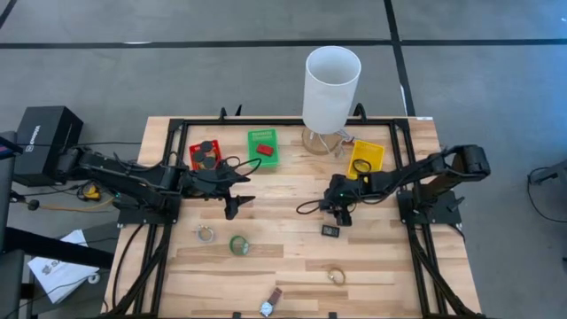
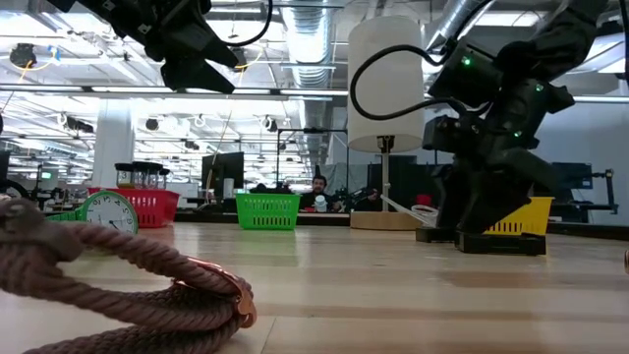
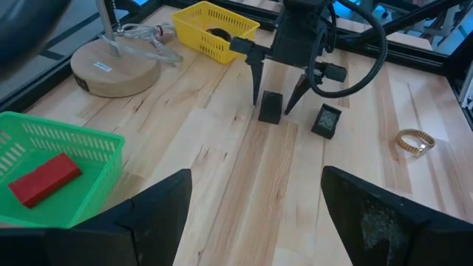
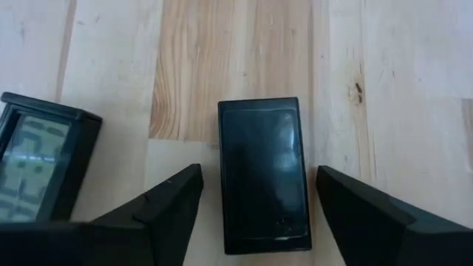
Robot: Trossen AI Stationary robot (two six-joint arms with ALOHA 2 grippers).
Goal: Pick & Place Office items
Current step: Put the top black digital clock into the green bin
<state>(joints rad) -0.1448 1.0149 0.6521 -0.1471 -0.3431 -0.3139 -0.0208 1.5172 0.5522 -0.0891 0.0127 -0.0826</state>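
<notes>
green bin (image 1: 262,142) holds 1 red block (image 1: 265,150).

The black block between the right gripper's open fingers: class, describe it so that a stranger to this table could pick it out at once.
Start at the yellow bin on the table's right side. The right gripper reaches down just in front of it, open fingers straddling a small black block. Its face is plain glossy black, whereas the neighbouring black block has a grey display screen.
</notes>
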